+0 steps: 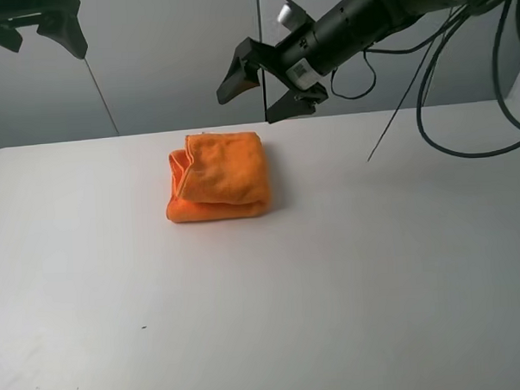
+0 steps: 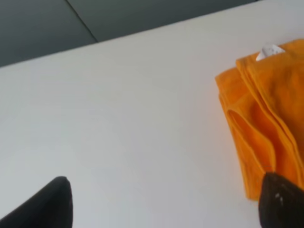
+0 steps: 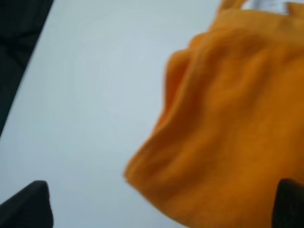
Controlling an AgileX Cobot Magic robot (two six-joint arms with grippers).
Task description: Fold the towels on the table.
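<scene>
The orange towel [image 1: 218,176] lies folded into a thick bundle on the white table [image 1: 349,269], toward the far middle. My right gripper [image 1: 262,89] hangs open and empty in the air above the towel's far right corner. My left gripper [image 1: 37,32] is raised at the top left, far from the towel, its jaws apart. In the left wrist view the towel [image 2: 266,118] shows its layered folds and a white label [image 2: 270,50]. In the right wrist view the towel [image 3: 228,123] fills the right side, blurred, between the open fingertips [image 3: 26,204].
Black cables [image 1: 462,82] hang from the right arm over the table's far right. A thin dark seam [image 1: 100,90] runs down the grey back wall. The table's far edge [image 1: 85,140] lies just behind the towel.
</scene>
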